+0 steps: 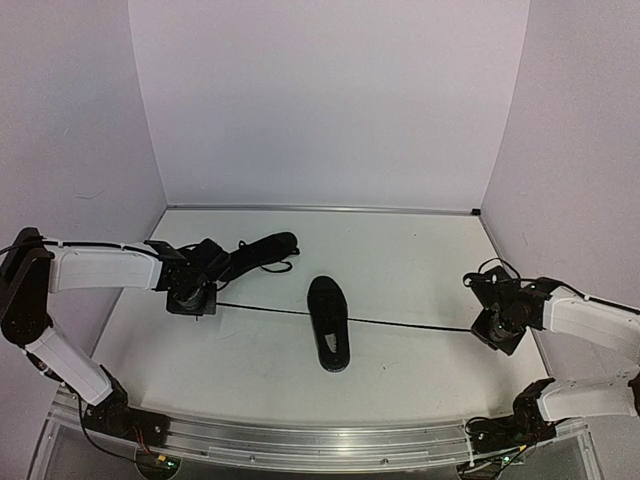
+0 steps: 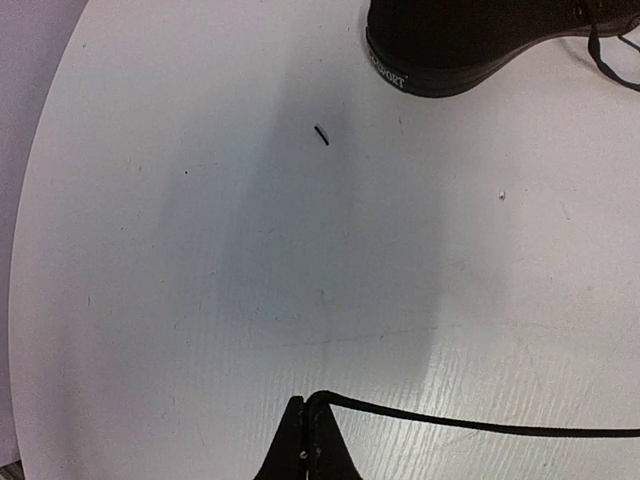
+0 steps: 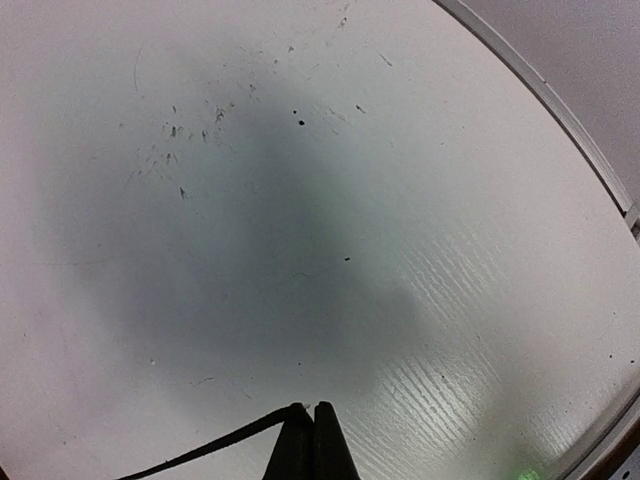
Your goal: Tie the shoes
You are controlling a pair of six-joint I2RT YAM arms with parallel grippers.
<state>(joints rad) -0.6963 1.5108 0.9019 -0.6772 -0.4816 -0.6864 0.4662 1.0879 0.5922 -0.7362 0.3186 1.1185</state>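
Note:
One black shoe stands in the middle of the white table. The other shoe lies farther back on the left, and its heel end fills the top of the left wrist view. A thin black lace is stretched straight across the middle shoe between both grippers. My left gripper is shut on the lace's left end. My right gripper is shut on the right end. Both grippers hang just above the table.
Pale walls close the table at the back and sides. A metal rail with the arm bases runs along the near edge. A loose lace trails from the far shoe. The table's raised edge curves past the right gripper.

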